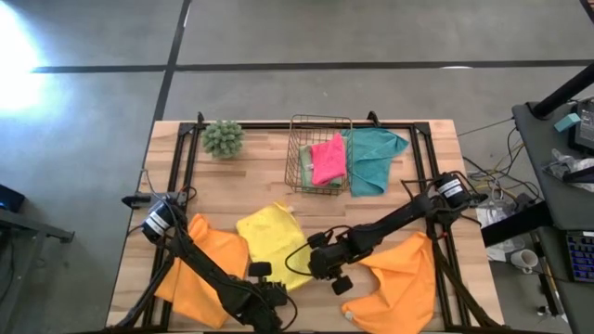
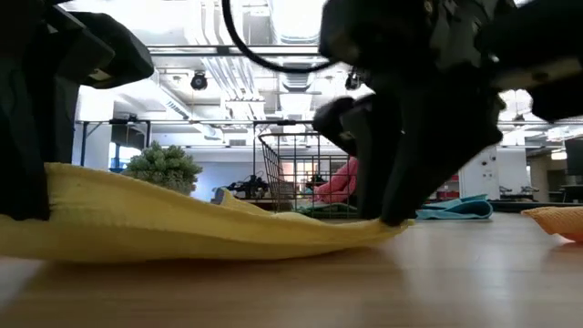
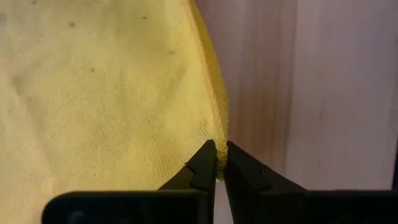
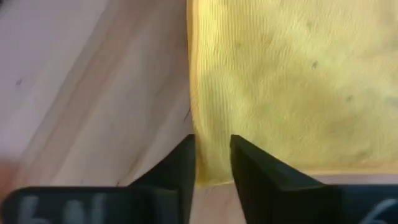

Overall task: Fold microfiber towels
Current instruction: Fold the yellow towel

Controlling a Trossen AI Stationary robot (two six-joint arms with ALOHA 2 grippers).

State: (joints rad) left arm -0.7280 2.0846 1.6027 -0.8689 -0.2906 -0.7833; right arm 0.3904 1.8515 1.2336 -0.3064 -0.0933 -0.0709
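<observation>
From above, the wooden table (image 1: 269, 176) carries a yellow towel (image 1: 269, 237) lying rumpled near the middle of its front half. Two orange towels flank it, one toward the front left corner (image 1: 200, 269) and one toward the front right corner (image 1: 404, 274). At the back edge a wire basket (image 1: 320, 153) holds a pink towel (image 1: 327, 160) over a sage green one (image 1: 302, 167), while a teal towel (image 1: 371, 158) lies flat on the table beside the basket's right side. A fuzzy green plant ball (image 1: 223, 137) sits near the back left. The left gripper (image 1: 264, 297) is at the yellow towel's front edge, and the right gripper (image 1: 325, 264) is at that towel's right front corner.

The low view shows what the overhead one hides: the yellow towel's front edge is lifted off the table, sloping down from the left gripper to the right one (image 2: 392, 214).

The left wrist view shows the left gripper (image 3: 221, 163) pinched narrow on the yellow towel's hem (image 3: 214, 124), the two fingers nearly touching.

The right wrist view shows the right gripper (image 4: 211, 165) with its fingers narrowly apart, straddling the yellow towel's corner edge (image 4: 208, 124); whether they truly clamp it cannot be told.
</observation>
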